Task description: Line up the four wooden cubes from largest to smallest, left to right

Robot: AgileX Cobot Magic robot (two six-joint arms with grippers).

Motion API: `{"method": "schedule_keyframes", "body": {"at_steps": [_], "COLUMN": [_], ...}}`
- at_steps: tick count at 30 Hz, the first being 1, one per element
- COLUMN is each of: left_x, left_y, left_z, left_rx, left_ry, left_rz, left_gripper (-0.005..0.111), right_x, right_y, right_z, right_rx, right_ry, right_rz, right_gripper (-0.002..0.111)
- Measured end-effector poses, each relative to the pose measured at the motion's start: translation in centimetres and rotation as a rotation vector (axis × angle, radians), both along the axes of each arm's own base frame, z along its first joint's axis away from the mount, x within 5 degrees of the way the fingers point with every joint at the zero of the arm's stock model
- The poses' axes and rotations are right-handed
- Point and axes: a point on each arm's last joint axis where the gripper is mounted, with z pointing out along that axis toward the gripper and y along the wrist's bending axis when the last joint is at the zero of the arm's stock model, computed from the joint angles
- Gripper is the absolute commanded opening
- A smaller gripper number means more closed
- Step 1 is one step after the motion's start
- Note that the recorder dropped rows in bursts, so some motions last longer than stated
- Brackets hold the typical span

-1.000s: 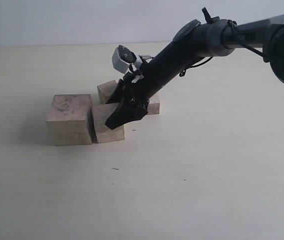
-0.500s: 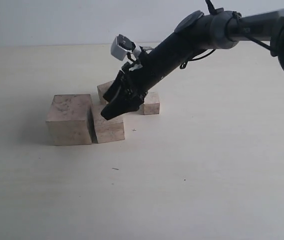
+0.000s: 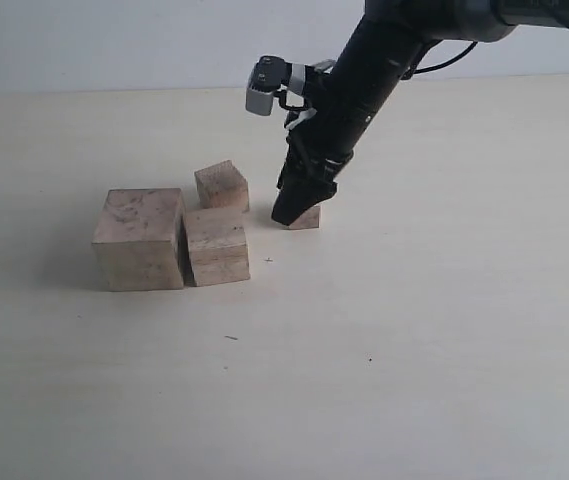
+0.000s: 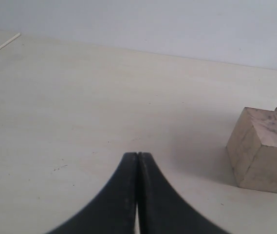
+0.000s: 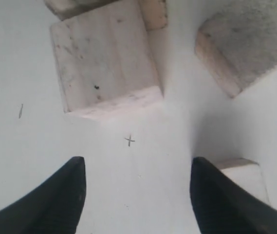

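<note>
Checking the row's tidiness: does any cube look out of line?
Yes. The third cube sits behind the largest cube and second cube, turned askew, not in their row; the smallest cube lies apart by the open right gripper.

The pale table [image 3: 414, 340] below me carries all the wood: the largest cube [image 3: 139, 238] and the second cube [image 3: 216, 245] right beside each other, the third cube [image 3: 222, 186] just behind them, the smallest cube [image 3: 309, 218] apart to their right. A small cross mark [image 3: 268, 260] sits near the second cube
</note>
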Motion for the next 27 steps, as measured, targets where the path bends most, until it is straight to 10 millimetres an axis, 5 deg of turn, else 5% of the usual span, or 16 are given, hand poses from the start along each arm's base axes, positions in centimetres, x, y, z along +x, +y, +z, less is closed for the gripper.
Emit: {"method": "schedule_keyframes", "body": {"at_steps": [14,27], "left_x": [0.0,0.0], "left_y": [0.0,0.0], "left_z": [0.0,0.0], "left_rx": [0.000,0.000], "left_ry": [0.000,0.000], "left_rz": [0.000,0.000], "left_gripper": [0.000,0.000], "right_x": [-0.3,-0.5], "right_y": [0.9,1.7], "right_z": [-4.1,-3.9], "right_rx": [0.049,0.164], "right_ry": [0.159,0.178], "right_rz": [-0.012,0.009], "right_gripper": [0.059,0.059]}}
